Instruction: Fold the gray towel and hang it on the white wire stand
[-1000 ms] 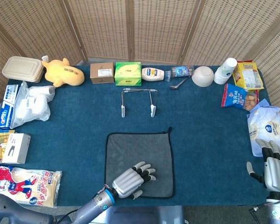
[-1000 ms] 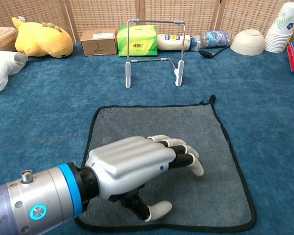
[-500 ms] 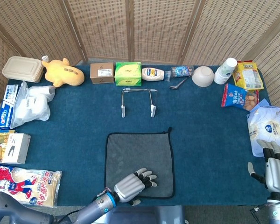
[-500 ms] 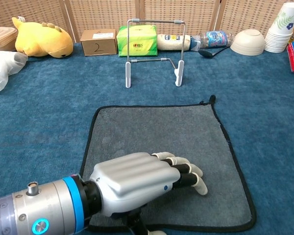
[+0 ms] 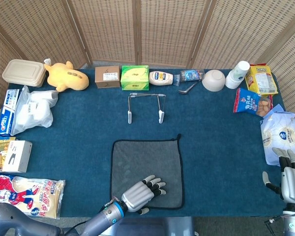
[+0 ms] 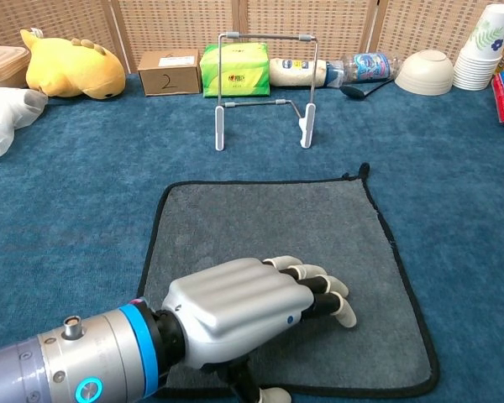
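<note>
Left hand [image 6: 244,315] nearer towel's [image 6: 269,227] front edge (slightly).

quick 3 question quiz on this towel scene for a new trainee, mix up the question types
1. True or false: the gray towel lies flat and unfolded on the table.
2. Which hand is over the towel? A) left hand B) right hand
3. Fill in: the white wire stand stands between the towel and the green ____.

Key: 1 true; 2 A; 3 box
</note>
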`<control>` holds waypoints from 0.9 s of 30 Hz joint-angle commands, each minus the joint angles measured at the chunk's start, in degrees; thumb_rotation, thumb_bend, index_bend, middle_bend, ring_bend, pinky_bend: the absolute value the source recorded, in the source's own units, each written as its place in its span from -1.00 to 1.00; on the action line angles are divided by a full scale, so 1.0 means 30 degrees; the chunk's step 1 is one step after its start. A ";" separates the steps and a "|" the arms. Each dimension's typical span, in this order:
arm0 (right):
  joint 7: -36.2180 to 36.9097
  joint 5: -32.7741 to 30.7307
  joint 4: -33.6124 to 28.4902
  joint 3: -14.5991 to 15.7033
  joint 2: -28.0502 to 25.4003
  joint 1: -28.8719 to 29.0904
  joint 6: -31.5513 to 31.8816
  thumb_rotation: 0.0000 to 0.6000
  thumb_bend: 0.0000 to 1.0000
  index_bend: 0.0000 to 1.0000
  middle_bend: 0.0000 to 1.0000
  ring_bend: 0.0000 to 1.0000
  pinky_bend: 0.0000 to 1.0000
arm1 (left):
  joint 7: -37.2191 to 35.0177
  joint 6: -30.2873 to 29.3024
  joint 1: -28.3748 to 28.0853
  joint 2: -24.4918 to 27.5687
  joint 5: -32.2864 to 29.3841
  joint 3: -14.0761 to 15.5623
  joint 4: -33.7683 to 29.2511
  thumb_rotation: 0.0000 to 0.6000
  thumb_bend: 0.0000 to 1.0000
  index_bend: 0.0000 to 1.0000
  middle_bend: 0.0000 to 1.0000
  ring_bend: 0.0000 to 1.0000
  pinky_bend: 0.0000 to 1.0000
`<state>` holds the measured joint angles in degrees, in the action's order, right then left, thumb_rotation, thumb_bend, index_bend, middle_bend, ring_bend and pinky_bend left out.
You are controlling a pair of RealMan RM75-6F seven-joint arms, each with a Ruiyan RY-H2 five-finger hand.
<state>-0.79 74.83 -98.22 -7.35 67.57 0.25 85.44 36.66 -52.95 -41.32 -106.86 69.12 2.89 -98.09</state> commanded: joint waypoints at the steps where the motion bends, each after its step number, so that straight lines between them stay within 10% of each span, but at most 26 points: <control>1: 0.0011 0.0009 0.0025 -0.0012 0.0017 0.0006 -0.0002 1.00 -0.26 -0.72 -0.70 -0.94 -1.00 | 0.0098 -0.0026 0.0001 -0.0049 -0.0070 0.0002 0.0070 1.00 -0.28 -0.63 -0.79 -1.00 -1.00; 27: 0.0150 0.0020 0.0086 0.0002 0.0003 -0.0187 0.0121 1.00 -0.26 -0.72 -0.70 -0.94 -1.00 | 0.0707 -0.0983 0.0236 -0.0876 0.0426 -0.0247 0.1161 1.00 -0.28 -0.61 -0.77 -1.00 -1.00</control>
<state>-0.34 74.89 -97.96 -7.34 67.58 -0.31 85.80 38.70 -55.78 -40.65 -109.41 70.45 2.31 -94.78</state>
